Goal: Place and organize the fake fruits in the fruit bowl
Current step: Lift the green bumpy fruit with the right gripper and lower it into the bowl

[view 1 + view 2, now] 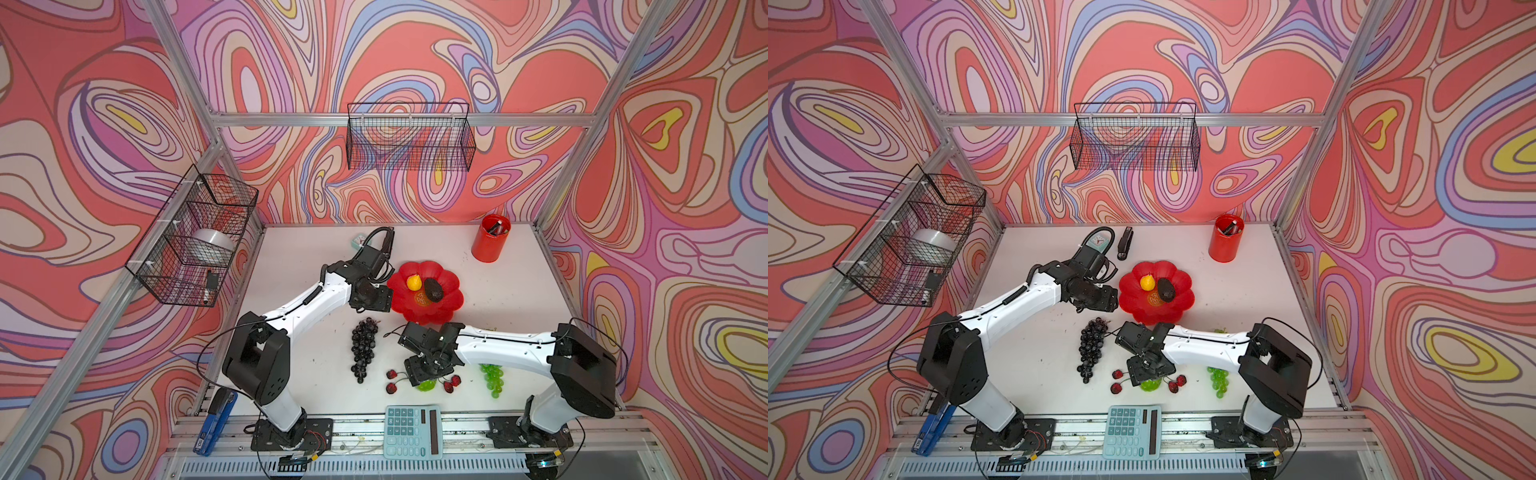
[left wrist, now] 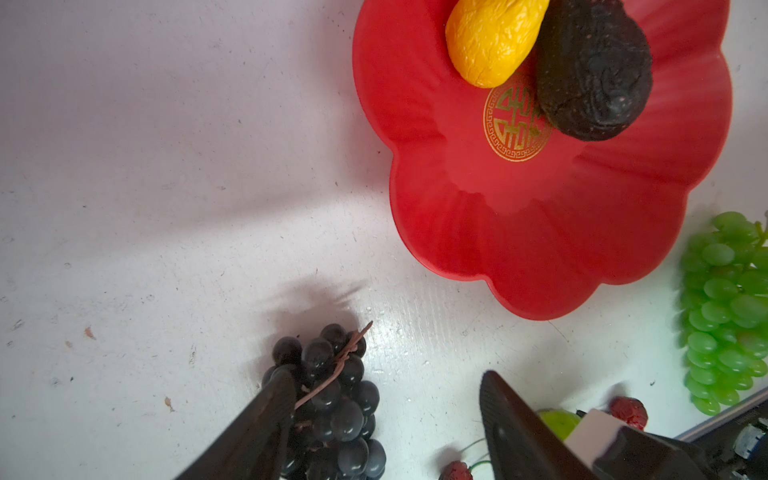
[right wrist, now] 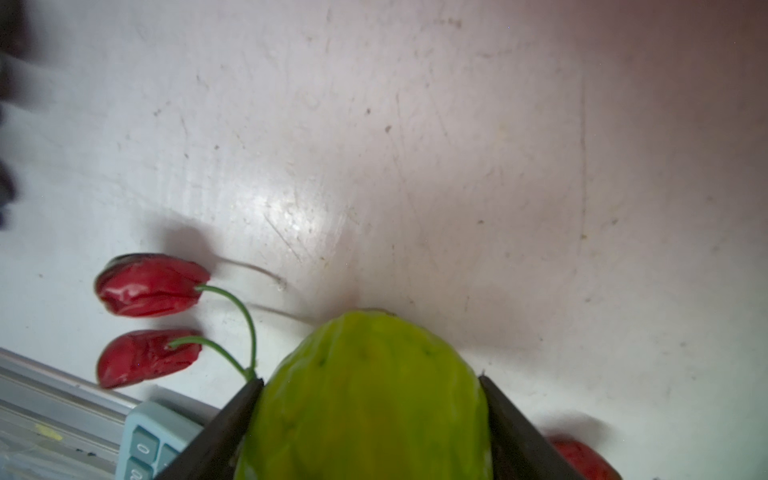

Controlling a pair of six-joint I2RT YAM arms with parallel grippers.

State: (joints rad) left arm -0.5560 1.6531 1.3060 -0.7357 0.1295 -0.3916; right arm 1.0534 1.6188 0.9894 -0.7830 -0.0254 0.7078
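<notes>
Your white table point(image 1: 498, 311) carries the fruit bowl point(image 1: 446, 291) near its middle. The dark purple grape bunch point(image 1: 362, 349) lies just in front of the bowl, and your left gripper point(image 2: 386, 372) hangs over its stem end, jaws spread, nothing in them. The green grape bunch point(image 1: 493, 380) lies half under the right arm. Your right gripper point(image 3: 370, 378) clamps the bumpy lime-green fruit point(image 3: 365, 424), a finger on each flank, down near the front edge. The avocado point(image 1: 433, 289) and yellow ball point(image 1: 413, 282) touch inside the bowl. The cherry pairs point(image 1: 391, 380) flank the lime-green fruit.
</notes>
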